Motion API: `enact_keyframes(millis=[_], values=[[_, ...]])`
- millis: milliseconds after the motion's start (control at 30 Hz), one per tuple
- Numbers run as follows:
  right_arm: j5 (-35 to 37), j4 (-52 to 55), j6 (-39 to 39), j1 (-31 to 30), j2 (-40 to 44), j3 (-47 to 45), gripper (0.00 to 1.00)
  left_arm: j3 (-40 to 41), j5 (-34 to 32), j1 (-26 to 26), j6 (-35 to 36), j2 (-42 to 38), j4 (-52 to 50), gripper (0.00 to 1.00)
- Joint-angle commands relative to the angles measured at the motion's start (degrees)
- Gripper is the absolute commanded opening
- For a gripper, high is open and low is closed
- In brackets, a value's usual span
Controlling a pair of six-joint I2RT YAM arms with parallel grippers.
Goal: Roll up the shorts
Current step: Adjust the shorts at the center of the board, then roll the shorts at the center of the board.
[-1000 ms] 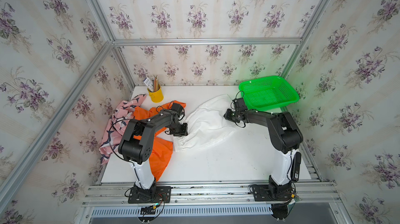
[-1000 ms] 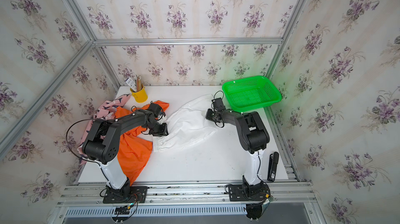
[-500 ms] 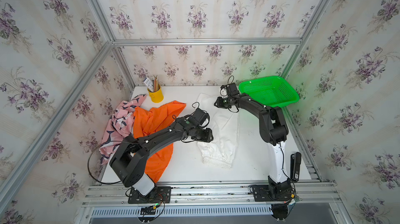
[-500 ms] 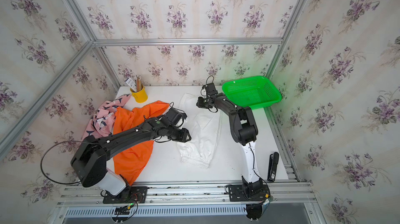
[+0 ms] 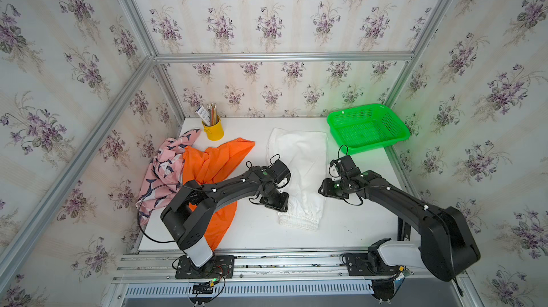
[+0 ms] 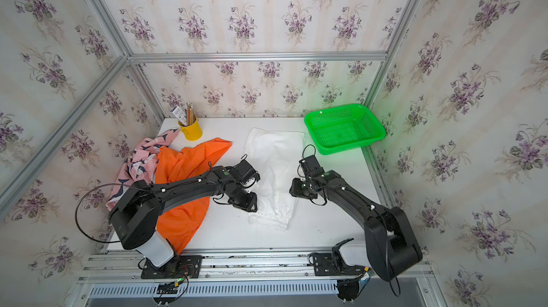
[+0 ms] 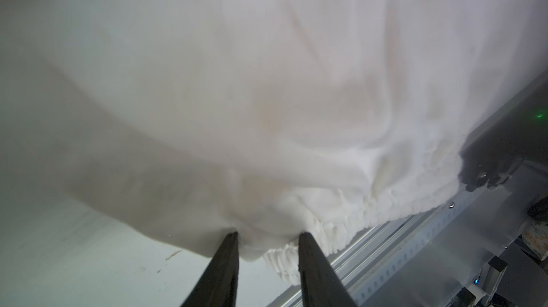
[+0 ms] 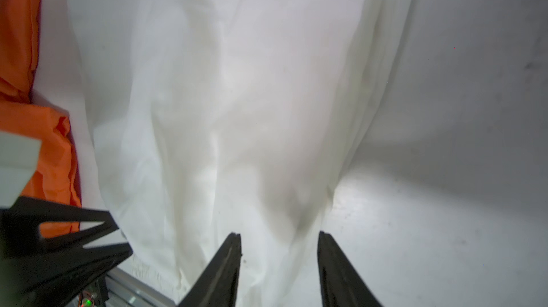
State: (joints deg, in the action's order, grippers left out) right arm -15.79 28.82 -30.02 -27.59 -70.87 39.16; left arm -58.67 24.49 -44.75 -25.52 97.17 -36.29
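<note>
Left gripper (image 5: 283, 205) part open near white elastic-waisted cloth shorts (image 5: 299, 154); right gripper (image 5: 321, 191) parted.
In both top views shorts lie beside green plastic mesh basket (image 5: 370, 147), right gripper drawn back from it. Left wrist: fingers apart, cloth beyond their tips (image 7: 225, 267). Right wrist: fingers (image 8: 338, 270) apart.

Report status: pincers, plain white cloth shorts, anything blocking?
Left pincer part open over plain white cloth shorts near elastic waistband. Right pincer open over opposite edge. Shorts unrolled. Crumpled bright orange cloth shorts beside, not overlapping.
</note>
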Motion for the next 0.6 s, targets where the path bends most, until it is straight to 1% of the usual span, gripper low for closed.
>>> enact_keyframes(millis=[0, 100, 133, 233, 300, 367, 433, 500, 533, 567], values=[[-5.39, 0.72, -6.38, -1.57, 4.39, -4.31, 0.53, 2.67, 2.80, -0.32, -1.45, 1.57, 4.23, 0.36], [-12.47, -5.57, -10.96, -2.79, 8.12, -10.13, 0.62, 3.95, 3.28, -1.09, -2.64, 2.57, 6.08, 0.35], [-15.00, -9.03, -12.82, -5.50, 8.57, -12.02, 0.64, 4.17, 3.20, -1.34, -2.98, 2.67, 6.40, 0.34], [-17.72, -14.76, -15.85, -7.78, 7.91, -14.02, 0.64, 4.36, 3.20, -1.73, -3.65, 2.61, 7.16, 0.34], [-18.78, -16.34, -17.34, -8.35, 7.73, -13.89, 0.60, 4.34, 2.90, -1.78, -3.81, 2.48, 7.01, 0.35], [-19.03, -16.08, -18.50, -8.44, 7.96, -13.34, 0.48, 4.10, 1.58, -1.90, -3.83, 1.87, 6.15, 0.35], [-18.48, -13.70, -18.76, -8.40, 8.80, -12.62, 0.23, 3.48, -0.52, -2.05, -3.46, 0.73, 4.66, 0.37], [-17.52, -10.98, -18.42, -8.46, 9.54, -11.56, 0.07, 2.97, -3.36, -2.50, -2.71, -1.11, 3.37, 0.40], [-17.50, -10.16, -18.45, -8.44, 9.90, -11.02, 0.00, 2.65, -5.41, -2.89, -2.17, -2.14, 2.74, 0.43], [-17.56, -9.87, -18.64, -8.48, 10.11, -10.46, 0.00, 2.59, -6.80, -3.18, -1.72, -3.21, 2.34, 0.45]])
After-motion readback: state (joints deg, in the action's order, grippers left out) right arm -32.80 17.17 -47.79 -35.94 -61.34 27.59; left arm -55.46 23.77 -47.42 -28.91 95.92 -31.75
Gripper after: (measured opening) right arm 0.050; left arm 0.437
